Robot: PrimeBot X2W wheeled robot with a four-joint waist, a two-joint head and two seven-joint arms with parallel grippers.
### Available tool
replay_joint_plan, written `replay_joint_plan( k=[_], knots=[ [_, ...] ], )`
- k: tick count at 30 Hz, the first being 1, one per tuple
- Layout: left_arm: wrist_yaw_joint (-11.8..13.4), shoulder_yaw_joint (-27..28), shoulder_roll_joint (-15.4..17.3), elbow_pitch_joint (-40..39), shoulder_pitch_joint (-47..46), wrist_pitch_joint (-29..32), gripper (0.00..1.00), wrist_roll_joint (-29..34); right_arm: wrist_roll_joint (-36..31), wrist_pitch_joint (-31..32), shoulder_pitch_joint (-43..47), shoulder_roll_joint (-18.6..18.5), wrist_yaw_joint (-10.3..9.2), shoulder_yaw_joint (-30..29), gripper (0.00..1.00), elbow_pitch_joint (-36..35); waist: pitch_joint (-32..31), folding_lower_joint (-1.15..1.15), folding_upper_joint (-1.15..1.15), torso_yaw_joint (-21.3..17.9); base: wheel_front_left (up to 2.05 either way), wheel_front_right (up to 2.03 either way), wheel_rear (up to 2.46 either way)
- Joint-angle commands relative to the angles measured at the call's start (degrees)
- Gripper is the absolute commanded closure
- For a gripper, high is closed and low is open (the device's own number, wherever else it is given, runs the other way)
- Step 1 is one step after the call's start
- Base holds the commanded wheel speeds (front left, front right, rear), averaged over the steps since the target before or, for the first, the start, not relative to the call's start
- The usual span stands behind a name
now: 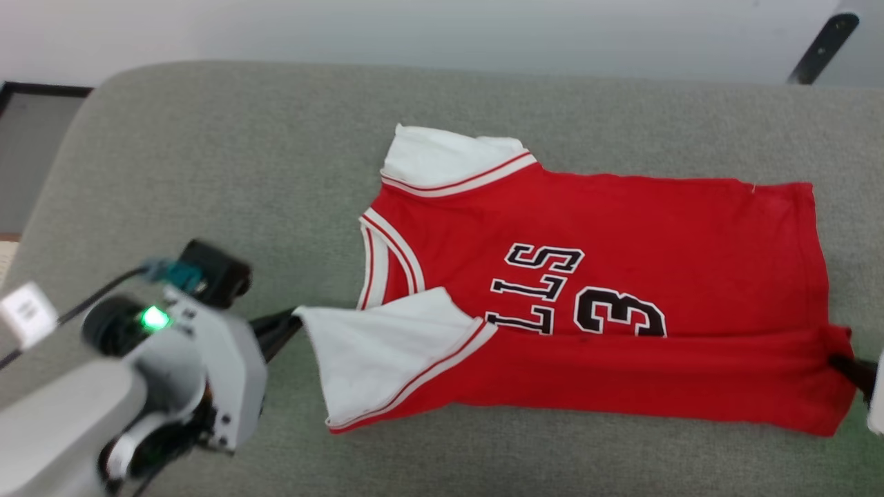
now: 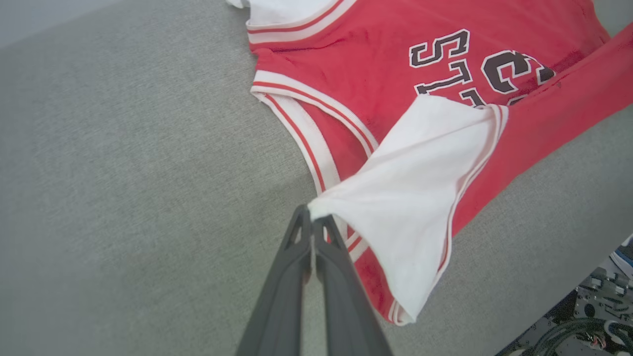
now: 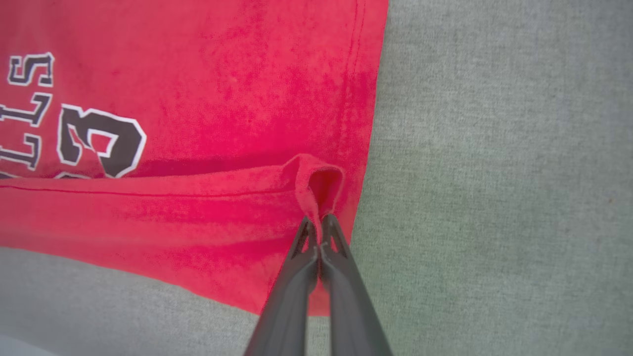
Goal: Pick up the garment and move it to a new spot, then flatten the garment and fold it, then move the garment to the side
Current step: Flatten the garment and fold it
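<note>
**Both end effectors pinch the near edge of the red jersey on the grey counter**

The garment (image 1: pixel 621 221) lies spread across the fabric-covered counter (image 1: pixel 207 159), with its collar toward the robot's left and its hem toward the right. The left end effector (image 1: pixel 291 320), fingers pressed together, grips the tip of the near white sleeve (image 2: pixel 410 188) and holds it raised off the counter. The right end effector (image 3: pixel 319 220) is clamped on a small bunched loop of red hem at the near right corner. The near side is doubled over, covering part of the black lettering (image 1: pixel 545 286).
</note>
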Motion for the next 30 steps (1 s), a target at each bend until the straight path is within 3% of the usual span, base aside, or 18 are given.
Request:
replay_joint_plan(
  k=[1, 7, 12, 22, 30],
  knots=[
    [-0.61, -0.23, -0.5, 0.55, -0.84, 0.38, 1.0, 0.52, -0.72, -0.38, -0.82, -0.22, -0.08, 0.22, 1.0, 0.29, 0.82, 0.0, 0.0, -0.7, 0.0, 0.0, 0.0],
    [-7.81, -1.94, -6.72, 9.51, -7.45, 2.78, 1.0, 2.43, -2.0, -2.02, -5.45, -1.2, -0.07, 3.88, 1.0, 4.45, 2.56, 0.0, 0.0, -1.81, 0.0, 0.0, 0.0],
    [-10.9, -3.92, -11.51, 16.7, -10.49, 4.8, 1.0, 2.42, -2.14, -2.09, -8.47, -1.4, -0.07, 7.34, 1.0, 7.71, 3.76, 0.0, 0.0, -2.47, 0.0, 0.0, 0.0],
    [-12.43, -6.75, -17.93, 28.7, -11.72, 15.82, 1.0, -5.14, -1.56, -1.43, -11.97, -1.55, -0.07, 12.81, 1.0, 12.15, 4.92, 0.0, 0.0, -2.55, 0.0, 0.0, 0.0],
    [-10.42, -7.02, -20.68, 36.4, -14.13, 24.15, 1.0, -8.91, -1.08, -2.37, -13.48, -1.3, -0.07, 14.42, 1.0, 14.24, 4.79, 0.0, 0.0, -2.31, 0.0, 0.0, 0.0]
  ],
)
